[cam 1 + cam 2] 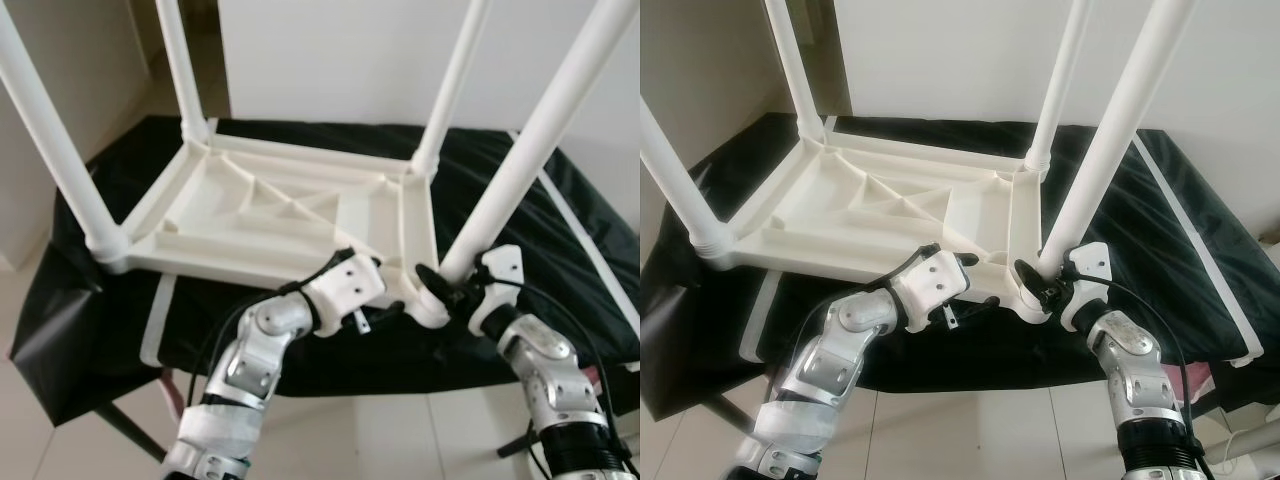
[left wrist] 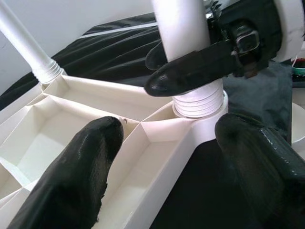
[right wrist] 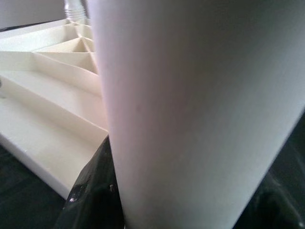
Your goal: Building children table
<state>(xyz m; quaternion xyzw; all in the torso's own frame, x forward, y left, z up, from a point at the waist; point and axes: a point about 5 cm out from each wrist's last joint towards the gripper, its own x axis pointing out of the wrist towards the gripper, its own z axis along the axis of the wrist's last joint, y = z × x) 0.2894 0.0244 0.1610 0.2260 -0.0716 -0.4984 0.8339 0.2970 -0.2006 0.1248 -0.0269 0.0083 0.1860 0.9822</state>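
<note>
We see a black cloth (image 1: pixel 560 215) spread over a stand, and on it the white tabletop (image 1: pixel 262 214) lies upside down (ribbed underside up) with four legs (image 1: pixel 45 125) rising from its corners. At the near right corner our right gripper (image 1: pixel 443 282) is closed around the base of the leg (image 1: pixel 535 140), just above its threaded collar. Our left gripper (image 2: pixel 167 148) sits just beside it at the tabletop's near rim, its fingers (image 2: pixel 81 167) spread apart either side of the rim and clamping nothing.
</note>
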